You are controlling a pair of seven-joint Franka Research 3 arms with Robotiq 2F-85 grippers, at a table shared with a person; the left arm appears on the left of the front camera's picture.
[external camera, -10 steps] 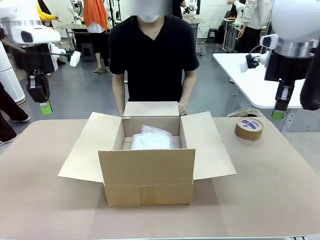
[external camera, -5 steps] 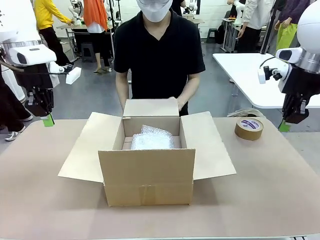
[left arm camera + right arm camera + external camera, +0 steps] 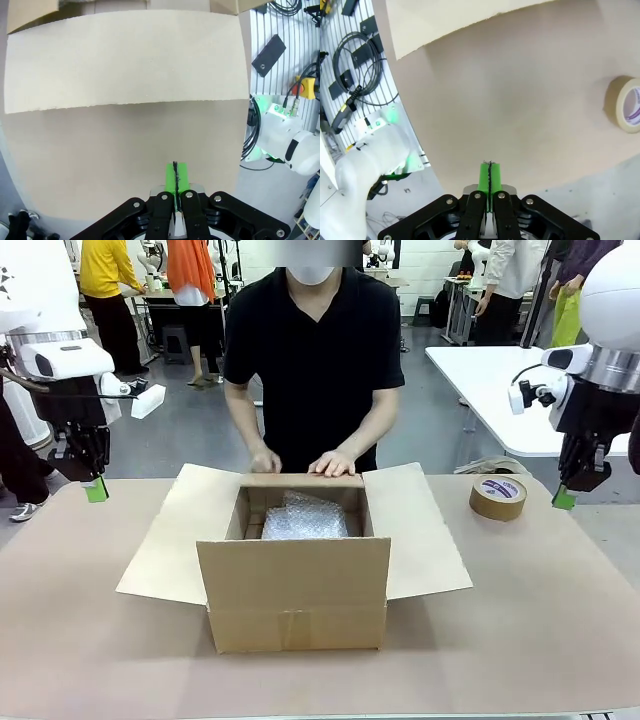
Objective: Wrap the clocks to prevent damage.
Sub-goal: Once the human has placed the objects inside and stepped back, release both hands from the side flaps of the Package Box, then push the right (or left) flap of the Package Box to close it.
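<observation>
One bubble-wrapped bundle (image 3: 305, 517) lay in the open cardboard box (image 3: 297, 595), so wrapping seemed done and closing remained, the person's hands (image 3: 333, 464) on its far flap (image 3: 300, 480), while the left gripper (image 3: 95, 490) and the right gripper (image 3: 564, 500) hung pressed together, empty, well apart from it

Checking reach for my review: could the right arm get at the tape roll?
Probably yes: the tape roll lies uncovered on the table near the shut right tool, with nothing between them.

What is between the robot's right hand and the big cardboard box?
In the front view, a brown roll of packing tape lies between the right hand and the open brown cardboard box.
</observation>
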